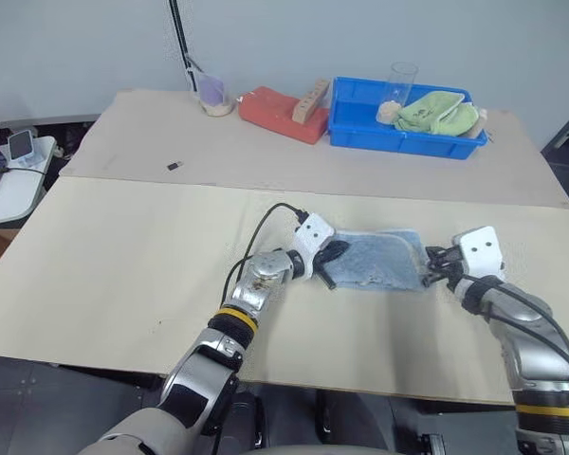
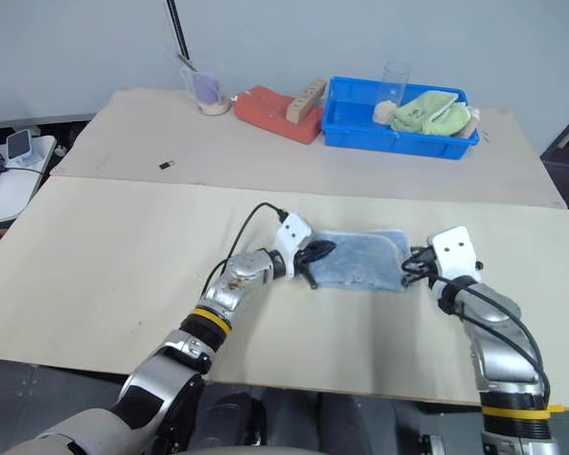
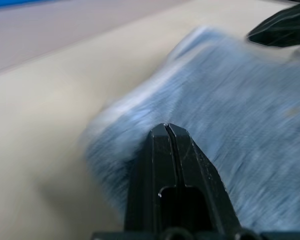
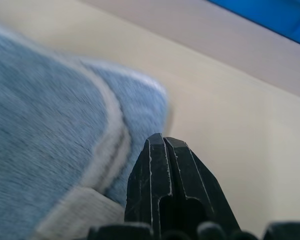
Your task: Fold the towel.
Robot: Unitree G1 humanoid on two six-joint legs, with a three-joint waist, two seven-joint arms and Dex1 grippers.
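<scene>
- Broadly, two pale beige tables (image 1: 123,275) sit edge to edge, with a seam across the middle of the head views; the arms work over the nearer one.
- Next in size, a blue bin (image 1: 360,128) stands at about 1 o'clock on the far table, with a lime-green cloth (image 1: 441,112) and a clear cup (image 1: 398,87) inside it.
- At 12 o'clock, just beside the bin, lies a red pad (image 1: 275,114) with a wooden block (image 1: 310,100) on top of it.
- Centre-right on the near table lies the towel (image 1: 384,261), light blue, folded into a short strip with whitish edging along one end.
- At the towel's 9 o'clock end rests the left gripper (image 1: 330,265), over the cloth; its fingers (image 3: 165,165) are pressed together, and whether cloth is pinched between them cannot be told.
- At the towel's 3 o'clock end sits the right gripper (image 1: 434,268), its fingers (image 4: 165,170) nearly together just beside the edging.
- Smaller, a cup with something purple inside (image 1: 213,95) stands at 11 o'clock.
- Smallest, a dark little object (image 1: 174,167) lies alone at 10 o'clock.
</scene>
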